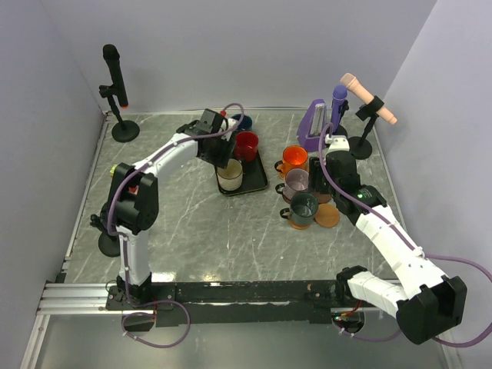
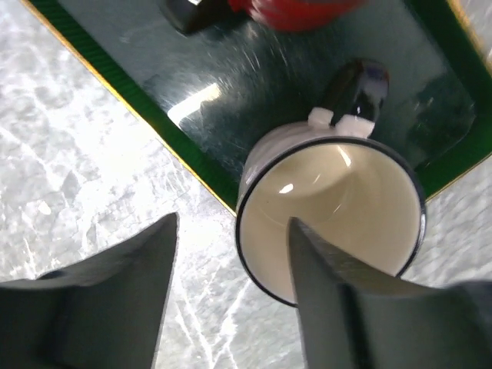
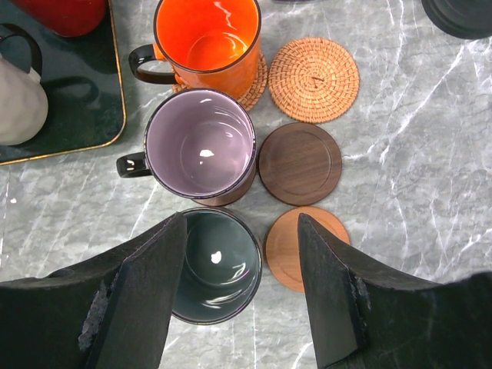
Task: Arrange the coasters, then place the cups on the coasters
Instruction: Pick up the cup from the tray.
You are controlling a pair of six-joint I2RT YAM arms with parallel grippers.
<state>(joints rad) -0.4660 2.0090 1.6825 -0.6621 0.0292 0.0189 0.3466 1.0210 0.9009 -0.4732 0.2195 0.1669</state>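
A cream cup (image 1: 230,175) (image 2: 330,207) stands at the near edge of the black tray (image 1: 261,181) (image 2: 231,92). My left gripper (image 1: 223,157) (image 2: 234,223) is open over it, one finger inside the cup and the other outside above the table. A red cup (image 1: 247,144) and a navy blue cup (image 1: 241,121) stand behind it. At right, the orange cup (image 3: 207,42), mauve cup (image 3: 200,146) and dark grey-green cup (image 3: 219,269) form a column. Beside them lie bare coasters: woven (image 3: 314,79), dark brown (image 3: 300,163), light orange (image 3: 283,250). My right gripper (image 3: 242,219) hangs open above the grey-green cup.
A black microphone on a stand (image 1: 115,84) is at the far left corner. A purple holder (image 1: 315,123) and a beige microphone on a stand (image 1: 369,96) are at the far right, close behind the cups. Walls close in the table on three sides.
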